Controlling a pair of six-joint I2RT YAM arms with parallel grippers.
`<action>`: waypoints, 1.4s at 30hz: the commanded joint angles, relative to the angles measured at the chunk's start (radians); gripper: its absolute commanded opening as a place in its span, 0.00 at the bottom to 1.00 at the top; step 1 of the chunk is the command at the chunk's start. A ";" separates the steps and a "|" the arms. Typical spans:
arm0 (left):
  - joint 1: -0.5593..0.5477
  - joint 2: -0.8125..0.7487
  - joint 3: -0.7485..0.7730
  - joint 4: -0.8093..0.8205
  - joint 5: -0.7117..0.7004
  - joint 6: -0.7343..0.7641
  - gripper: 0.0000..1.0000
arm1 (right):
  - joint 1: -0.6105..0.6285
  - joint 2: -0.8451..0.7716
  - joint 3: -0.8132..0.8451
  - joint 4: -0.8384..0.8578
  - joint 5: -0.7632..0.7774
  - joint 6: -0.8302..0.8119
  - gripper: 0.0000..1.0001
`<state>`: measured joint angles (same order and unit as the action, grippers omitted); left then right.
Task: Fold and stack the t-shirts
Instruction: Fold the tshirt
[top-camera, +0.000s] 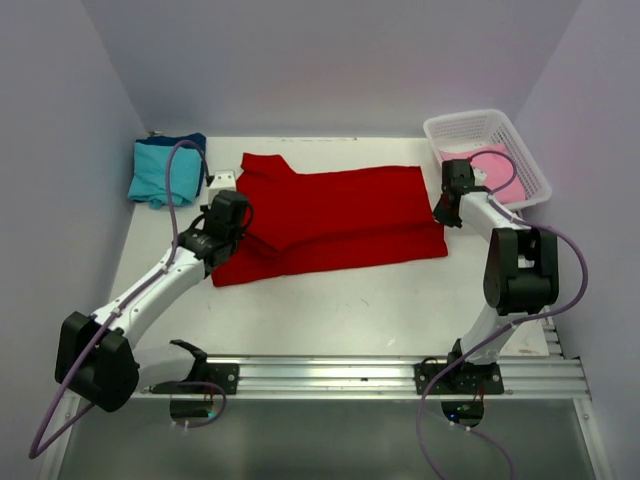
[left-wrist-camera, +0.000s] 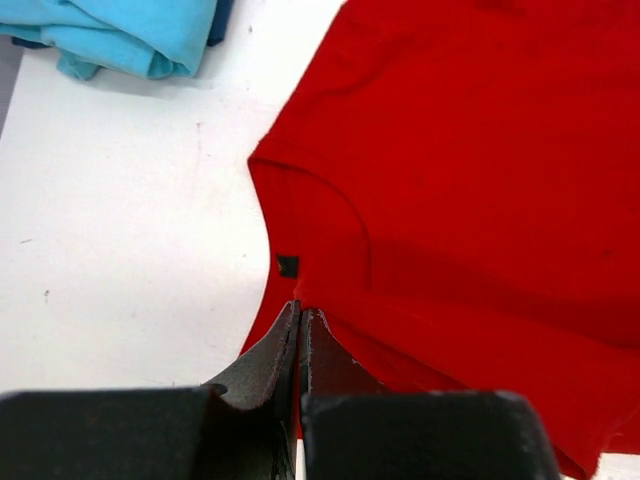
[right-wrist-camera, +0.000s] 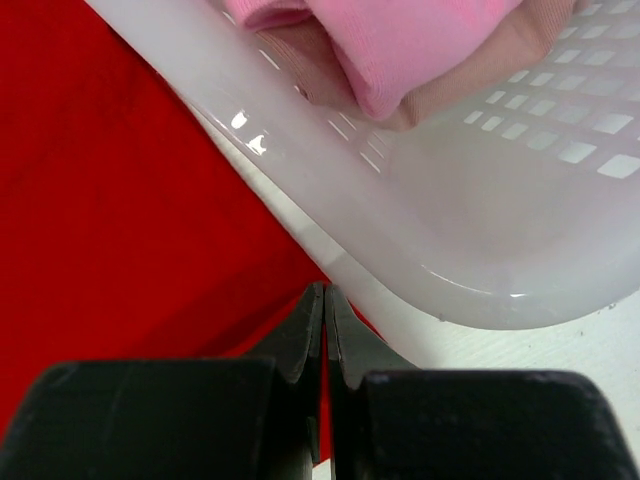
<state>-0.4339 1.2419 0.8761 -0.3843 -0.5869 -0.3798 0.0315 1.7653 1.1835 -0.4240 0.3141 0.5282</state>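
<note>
The red t-shirt (top-camera: 340, 215) (left-wrist-camera: 480, 180) (right-wrist-camera: 120, 200) lies spread across the middle of the white table, its near part doubled over in a fold. My left gripper (top-camera: 238, 225) (left-wrist-camera: 299, 308) is shut on the red t-shirt's left edge by the collar. My right gripper (top-camera: 447, 215) (right-wrist-camera: 325, 290) is shut on its right edge, close beside the basket. A folded teal t-shirt (top-camera: 158, 172) (left-wrist-camera: 120, 35) lies on a dark blue t-shirt (top-camera: 190, 142) (left-wrist-camera: 220, 25) at the back left. A pink t-shirt (top-camera: 490, 175) (right-wrist-camera: 400, 40) lies in the basket.
The white lattice basket (top-camera: 520, 140) (right-wrist-camera: 480, 220) stands at the back right, its corner nearly touching the red shirt. A small white bracket (top-camera: 222, 181) sits on my left arm's wrist. Walls close in three sides; a metal rail (top-camera: 400, 375) runs along the near edge.
</note>
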 joint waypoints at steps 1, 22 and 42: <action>0.011 -0.065 0.027 -0.031 -0.050 -0.011 0.00 | -0.005 -0.021 0.010 0.070 -0.009 -0.019 0.00; 0.024 -0.026 -0.023 -0.001 -0.037 -0.022 0.00 | -0.005 0.074 0.080 0.085 -0.132 -0.053 0.00; 0.035 -0.226 -0.046 0.052 0.091 -0.028 1.00 | 0.088 -0.317 -0.097 0.188 -0.159 -0.161 0.99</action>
<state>-0.4061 1.0492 0.8295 -0.3702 -0.5724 -0.4011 0.0769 1.4952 1.1160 -0.2619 0.1638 0.4145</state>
